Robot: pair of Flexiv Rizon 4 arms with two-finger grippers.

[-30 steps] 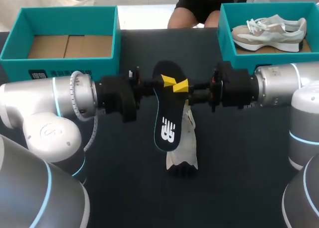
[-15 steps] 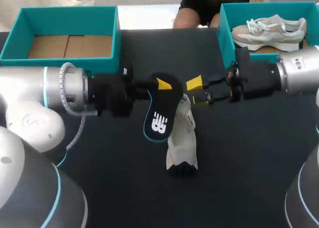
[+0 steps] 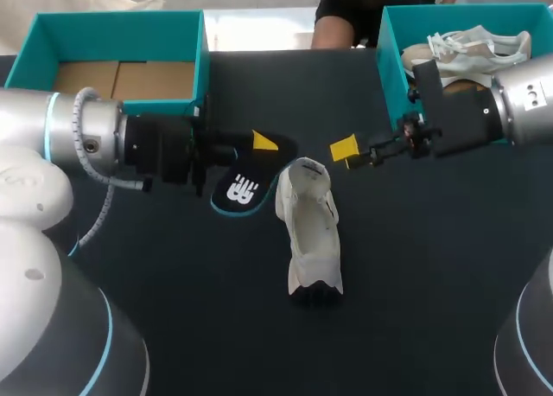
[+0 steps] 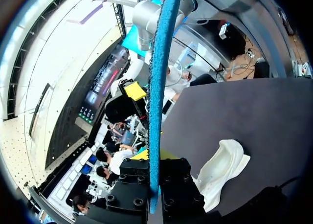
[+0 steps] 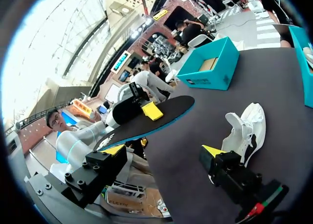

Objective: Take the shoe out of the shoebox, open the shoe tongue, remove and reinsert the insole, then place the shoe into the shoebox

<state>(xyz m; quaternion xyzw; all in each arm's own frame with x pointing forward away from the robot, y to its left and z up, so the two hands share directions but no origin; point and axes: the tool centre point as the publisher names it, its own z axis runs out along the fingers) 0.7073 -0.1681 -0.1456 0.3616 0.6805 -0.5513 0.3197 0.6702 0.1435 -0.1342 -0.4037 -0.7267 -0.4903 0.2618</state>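
Head view showed you two shoeboxes (image 3: 112, 24) (image 3: 391, 63), two shoes (image 3: 309, 232) (image 3: 475, 43), one insole (image 3: 246, 188); your left gripper (image 3: 259, 145) was clamping that insole, right gripper (image 3: 346, 150) sat spread wide.

On the dark flat table (image 3: 415, 266) the white fabric shoe (image 3: 309, 232) lies in the middle, lengthwise front to back. Just left of its far end is the black foam insole (image 3: 246, 184), clamped in the left gripper (image 3: 259, 145), whose arm comes in from the left. The right gripper (image 3: 346, 150) sits right of that same end, apart from the shoe. The open teal cardboard shoebox (image 3: 121, 115) stands at the back left. A second teal cardboard shoebox (image 3: 390, 67) at the back right holds a beige laced sneaker (image 3: 471, 46).
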